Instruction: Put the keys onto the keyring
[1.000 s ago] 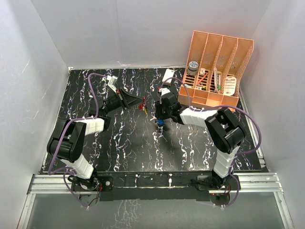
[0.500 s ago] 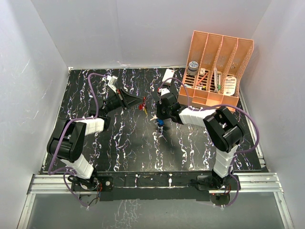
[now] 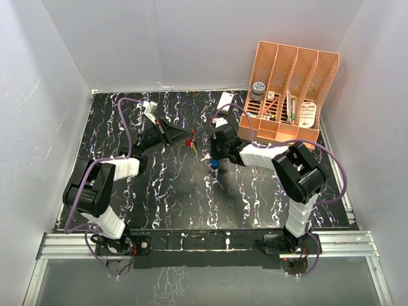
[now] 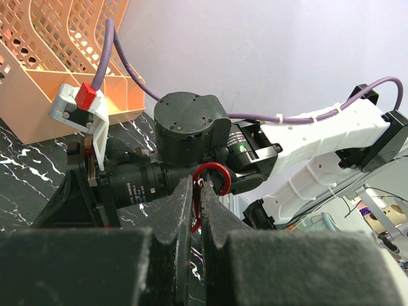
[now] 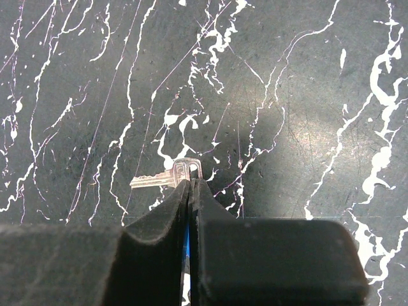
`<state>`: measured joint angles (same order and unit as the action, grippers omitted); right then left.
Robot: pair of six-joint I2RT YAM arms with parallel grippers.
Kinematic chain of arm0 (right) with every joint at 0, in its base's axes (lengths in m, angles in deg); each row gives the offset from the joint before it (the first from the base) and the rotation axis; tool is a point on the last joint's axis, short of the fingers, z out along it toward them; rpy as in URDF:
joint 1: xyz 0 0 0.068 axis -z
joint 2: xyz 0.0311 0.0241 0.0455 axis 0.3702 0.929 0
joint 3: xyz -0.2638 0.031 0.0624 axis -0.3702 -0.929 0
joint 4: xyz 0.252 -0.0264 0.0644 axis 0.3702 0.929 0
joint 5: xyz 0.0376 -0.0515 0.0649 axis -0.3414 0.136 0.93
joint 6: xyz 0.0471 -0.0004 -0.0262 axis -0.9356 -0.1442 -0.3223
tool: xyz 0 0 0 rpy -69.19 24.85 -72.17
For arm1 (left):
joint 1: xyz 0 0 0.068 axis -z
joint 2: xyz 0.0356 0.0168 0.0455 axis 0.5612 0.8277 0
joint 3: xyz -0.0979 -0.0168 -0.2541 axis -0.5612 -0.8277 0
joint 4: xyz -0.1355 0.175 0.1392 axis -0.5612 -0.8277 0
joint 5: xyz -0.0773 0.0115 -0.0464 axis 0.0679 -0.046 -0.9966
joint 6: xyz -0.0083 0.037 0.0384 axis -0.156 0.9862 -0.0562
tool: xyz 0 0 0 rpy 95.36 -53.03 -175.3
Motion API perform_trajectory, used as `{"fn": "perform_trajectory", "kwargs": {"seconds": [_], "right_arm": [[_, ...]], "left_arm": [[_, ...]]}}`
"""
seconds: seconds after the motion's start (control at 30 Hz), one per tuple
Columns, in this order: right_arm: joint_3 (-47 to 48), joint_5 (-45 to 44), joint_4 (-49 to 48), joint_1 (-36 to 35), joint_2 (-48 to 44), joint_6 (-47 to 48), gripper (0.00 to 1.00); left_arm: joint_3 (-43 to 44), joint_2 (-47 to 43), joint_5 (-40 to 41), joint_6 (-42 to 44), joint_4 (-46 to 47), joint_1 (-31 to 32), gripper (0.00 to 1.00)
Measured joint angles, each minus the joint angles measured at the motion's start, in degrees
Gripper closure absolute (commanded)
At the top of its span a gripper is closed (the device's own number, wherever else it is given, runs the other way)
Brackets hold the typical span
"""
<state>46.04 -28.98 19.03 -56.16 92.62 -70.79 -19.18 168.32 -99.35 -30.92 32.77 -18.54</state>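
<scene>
My left gripper [image 3: 189, 135] is shut on the red keyring [image 3: 190, 141], held above the table's middle back. In the left wrist view the keyring's [image 4: 214, 173] red loop sticks out beyond the shut fingertips of the gripper [image 4: 197, 186]. Small red and yellow bits hang below the ring in the top view. My right gripper [image 3: 215, 159] is just right of the ring, pointing down. It is shut on a blue-headed key [image 3: 215, 164]. In the right wrist view the key's [image 5: 167, 177] silver blade sticks out left of the gripper's [image 5: 190, 182] shut tips, over the table.
An orange file organizer [image 3: 290, 89] with small items stands at the back right. It also shows in the left wrist view [image 4: 44, 70]. The black marbled table [image 3: 178, 197] is walled in by white panels. My right wrist [image 4: 191, 124] is close in front of the left gripper.
The right wrist has shifted very slightly toward the back. The left arm has not moved.
</scene>
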Motion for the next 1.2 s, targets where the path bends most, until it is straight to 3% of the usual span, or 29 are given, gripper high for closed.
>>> {"fn": "perform_trajectory", "kwargs": {"seconds": [0.23,0.83,1.2], "right_arm": [[-0.7,0.0,-0.6,0.0,-1.0,0.1,1.0],[-7.4,2.7,-7.1,0.0,-21.9,2.3,1.0],[-8.1,7.6,-11.9,0.0,-26.4,3.6,1.0]], "left_arm": [[0.0,0.0,0.0,0.0,0.0,0.0,1.0],[0.0,0.0,0.0,-0.1,0.0,0.0,1.0],[0.0,0.0,0.0,-0.3,0.0,0.0,1.0]]}}
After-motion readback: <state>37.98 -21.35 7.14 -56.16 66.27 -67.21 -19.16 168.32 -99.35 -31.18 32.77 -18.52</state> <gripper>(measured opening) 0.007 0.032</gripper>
